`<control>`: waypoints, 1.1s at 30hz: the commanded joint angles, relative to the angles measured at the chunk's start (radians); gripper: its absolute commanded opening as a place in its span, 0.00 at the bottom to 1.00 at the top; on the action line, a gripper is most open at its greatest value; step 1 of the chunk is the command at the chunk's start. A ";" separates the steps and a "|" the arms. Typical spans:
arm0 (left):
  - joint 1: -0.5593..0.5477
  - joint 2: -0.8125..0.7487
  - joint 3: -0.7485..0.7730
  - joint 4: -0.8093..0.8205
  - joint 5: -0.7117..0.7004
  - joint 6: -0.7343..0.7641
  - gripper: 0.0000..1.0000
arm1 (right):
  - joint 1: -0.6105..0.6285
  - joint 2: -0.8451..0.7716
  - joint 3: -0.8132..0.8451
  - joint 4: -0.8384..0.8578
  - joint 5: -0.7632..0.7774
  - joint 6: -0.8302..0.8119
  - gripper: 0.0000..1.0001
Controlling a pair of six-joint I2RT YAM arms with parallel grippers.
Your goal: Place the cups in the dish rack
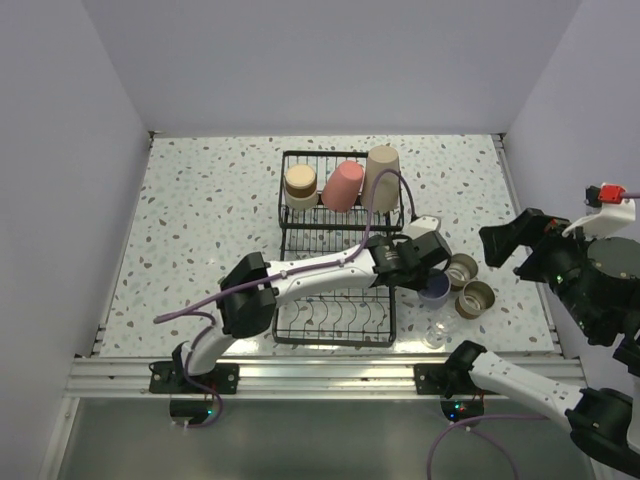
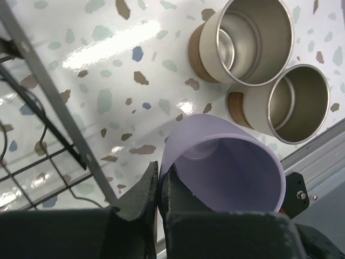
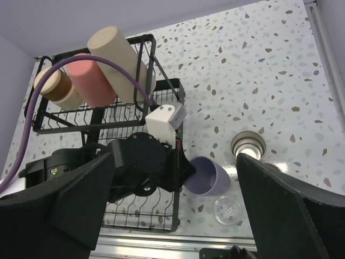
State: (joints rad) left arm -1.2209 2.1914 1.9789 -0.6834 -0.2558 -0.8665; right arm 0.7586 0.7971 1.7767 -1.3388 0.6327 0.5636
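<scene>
The left claw [image 1: 425,276] is clamped on the wall of the lavender cup [image 2: 226,172], one finger [image 2: 141,197] outside the rim and the other inside. It holds the cup tilted, mouth open toward the wrist camera, just right of the dish rack [image 1: 330,235]; whether its base touches the counter [image 1: 200,220] cannot be told. The right claw [image 1: 505,250] hangs over the right edge of the counter with its fingers spread wide, holding nothing. The counter is glossy white terrazzo flecked with brown, grey and blue chips, and it reflects the overhead light in bright patches. Plain pale lavender-grey walls [image 1: 70,150] close it in at the left, back and right, and a metal rail [image 1: 320,375] runs along the near edge where the arm bases are bolted. In the raised basket at the back of the rack lie three cups side by side: a tan-brown cup [image 1: 300,185] on the left, a pink cup [image 1: 342,185] in the middle and a tall beige cup [image 1: 381,177] on the right. The lower section of curved tines holds no cup. On the counter just right of the lavender cup, two steel-lined tan-brown cups [image 1: 462,268] [image 1: 475,298] stand mouth up, close together. A tiny clear glass [image 1: 436,333] stands nearer the rail.
</scene>
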 commanded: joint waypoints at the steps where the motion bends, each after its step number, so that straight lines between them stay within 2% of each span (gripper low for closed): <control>1: -0.017 -0.099 0.037 -0.083 -0.112 -0.072 0.00 | 0.001 0.005 0.058 0.018 -0.028 -0.054 0.98; 8: -0.124 -0.243 -0.014 -0.188 -0.235 -0.155 0.00 | 0.001 -0.033 0.041 0.142 -0.142 -0.080 0.98; 11: -0.172 -0.346 -0.044 -0.212 -0.302 -0.204 0.00 | -0.001 -0.080 -0.032 0.246 -0.263 -0.077 0.98; 13: -0.192 -0.470 -0.130 -0.177 -0.341 -0.221 0.00 | -0.001 -0.099 -0.079 0.315 -0.344 -0.058 0.98; 16: -0.209 -0.674 -0.306 -0.041 -0.378 -0.210 0.00 | -0.001 -0.084 -0.068 0.343 -0.430 -0.004 0.98; 17: -0.210 -0.734 -0.365 0.052 -0.390 -0.203 0.00 | -0.001 -0.076 -0.065 0.358 -0.458 0.007 0.98; 19: -0.210 -0.937 -0.587 0.178 -0.427 -0.162 0.00 | 0.001 -0.075 -0.092 0.423 -0.552 0.044 0.98; 20: -0.210 -1.016 -0.674 0.341 -0.434 -0.140 0.00 | -0.001 -0.076 -0.109 0.452 -0.579 0.059 0.98; 21: -0.210 -1.176 -0.851 0.429 -0.444 -0.115 0.00 | -0.001 -0.079 -0.155 0.486 -0.608 0.076 0.98; 23: -0.209 -1.329 -1.006 0.622 -0.476 -0.071 0.00 | 0.001 -0.081 -0.192 0.551 -0.649 0.152 0.98; 24: -0.207 -1.466 -1.119 0.666 -0.487 -0.057 0.00 | 0.001 -0.087 -0.239 0.579 -0.663 0.183 0.98; 26: -0.207 -1.574 -1.184 0.729 -0.497 -0.023 0.00 | 0.001 -0.102 -0.299 0.686 -0.709 0.264 0.98; 29: -0.207 -1.732 -1.250 0.728 -0.493 -0.005 0.00 | 0.001 -0.113 -0.434 0.848 -0.763 0.347 0.98; 33: -0.207 -1.789 -1.296 0.844 -0.438 0.078 0.00 | -0.001 -0.043 -0.534 1.012 -0.921 0.426 0.98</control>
State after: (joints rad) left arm -1.4281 0.4423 0.7074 -0.0380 -0.7033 -0.8742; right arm 0.7582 0.7139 1.2797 -0.5648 -0.1257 0.8799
